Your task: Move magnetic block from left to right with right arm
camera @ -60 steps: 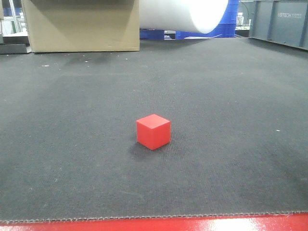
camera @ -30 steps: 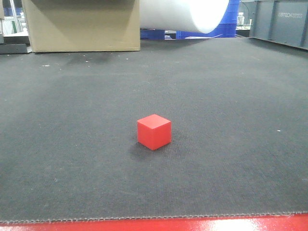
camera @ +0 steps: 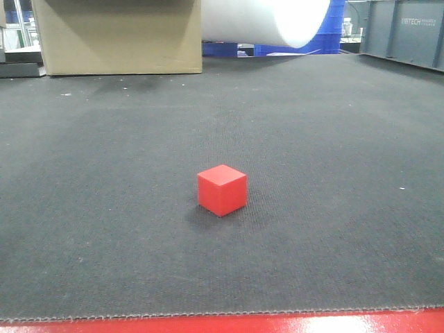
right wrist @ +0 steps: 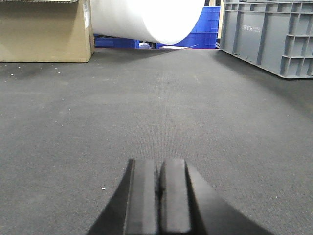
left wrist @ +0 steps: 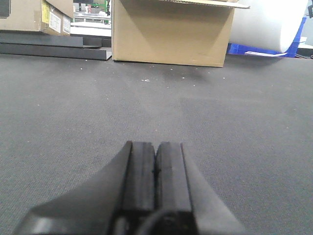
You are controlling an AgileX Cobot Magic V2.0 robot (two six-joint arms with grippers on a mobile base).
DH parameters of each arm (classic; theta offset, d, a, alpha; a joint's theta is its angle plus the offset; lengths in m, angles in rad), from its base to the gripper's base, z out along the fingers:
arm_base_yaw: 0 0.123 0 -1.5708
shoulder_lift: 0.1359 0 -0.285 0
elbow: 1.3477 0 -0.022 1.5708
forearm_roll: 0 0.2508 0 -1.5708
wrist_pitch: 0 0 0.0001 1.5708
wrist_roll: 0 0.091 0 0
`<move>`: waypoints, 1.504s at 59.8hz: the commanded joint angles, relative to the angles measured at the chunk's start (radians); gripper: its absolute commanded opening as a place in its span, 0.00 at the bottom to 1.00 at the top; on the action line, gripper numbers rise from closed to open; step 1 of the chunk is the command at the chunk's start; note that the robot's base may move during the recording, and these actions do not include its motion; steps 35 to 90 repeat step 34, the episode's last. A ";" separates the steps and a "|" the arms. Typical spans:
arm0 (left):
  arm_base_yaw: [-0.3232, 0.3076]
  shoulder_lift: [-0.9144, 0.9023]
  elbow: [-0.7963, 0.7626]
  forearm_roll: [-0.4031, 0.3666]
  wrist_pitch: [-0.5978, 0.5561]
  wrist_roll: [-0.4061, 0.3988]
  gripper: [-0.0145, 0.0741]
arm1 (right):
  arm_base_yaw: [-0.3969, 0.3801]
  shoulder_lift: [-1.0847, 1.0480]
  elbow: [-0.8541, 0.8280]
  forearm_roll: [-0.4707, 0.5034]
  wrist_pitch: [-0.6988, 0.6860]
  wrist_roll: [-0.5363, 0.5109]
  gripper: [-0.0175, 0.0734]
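The magnetic block (camera: 221, 190) sits alone on the dark mat (camera: 333, 139), near its front edge (a cardboard box (camera: 116, 36) stands far left). The left gripper (left wrist: 156, 169) and right gripper (right wrist: 158, 193) both have jaws pressed together, holding nothing.

Left pincer (left wrist: 156, 164) closed, right pincer (right wrist: 159, 183) closed, both low, level

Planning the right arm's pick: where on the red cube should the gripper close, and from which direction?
Grip the red cube across two opposite vertical faces, coming straight down from above. It sits flat on the dark mat with one vertical edge turned toward the front camera, so the wrist likely needs rotating to square the pads with its faces. Nothing stands near it. The right gripper is shut and must open first.
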 commanded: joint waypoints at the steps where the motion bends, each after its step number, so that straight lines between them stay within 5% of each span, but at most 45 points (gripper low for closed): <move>1: 0.002 -0.011 0.009 0.000 -0.090 -0.004 0.03 | -0.007 -0.019 -0.005 -0.010 -0.095 0.000 0.26; 90: 0.002 -0.011 0.009 0.000 -0.090 -0.004 0.03 | -0.007 -0.019 -0.005 -0.010 -0.095 0.000 0.26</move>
